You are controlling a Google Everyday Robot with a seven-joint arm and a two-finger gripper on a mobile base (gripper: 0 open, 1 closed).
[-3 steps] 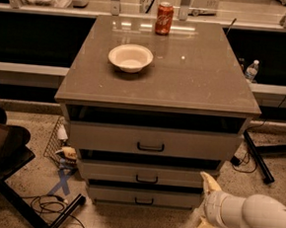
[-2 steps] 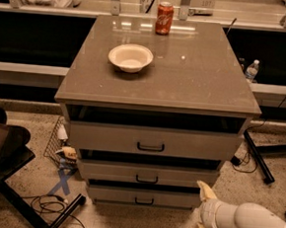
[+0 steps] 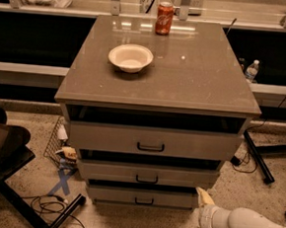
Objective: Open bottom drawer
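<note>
The cabinet has three stacked grey-beige drawers. The bottom drawer (image 3: 126, 195) is the lowest and narrowest front, with a small black bar handle (image 3: 144, 201). Its front sits under the middle drawer (image 3: 177, 177), with a dark gap between them. My gripper (image 3: 198, 216) is low at the bottom right, just beside the bottom drawer's right end. Its two yellowish fingers (image 3: 204, 196) are spread open, pointing left, with nothing between them. It is well to the right of the handle and does not touch it.
On the cabinet top (image 3: 195, 75) stand a white bowl (image 3: 130, 57) and a red soda can (image 3: 164, 18). Cables (image 3: 51, 208) and a black stand leg lie on the floor at left. Another black leg (image 3: 258, 157) runs along the right. A water bottle (image 3: 251, 70) stands behind.
My gripper has dropped lower and shifted slightly left, from beside the middle drawer to beside the bottom drawer. The drawers have not moved.
</note>
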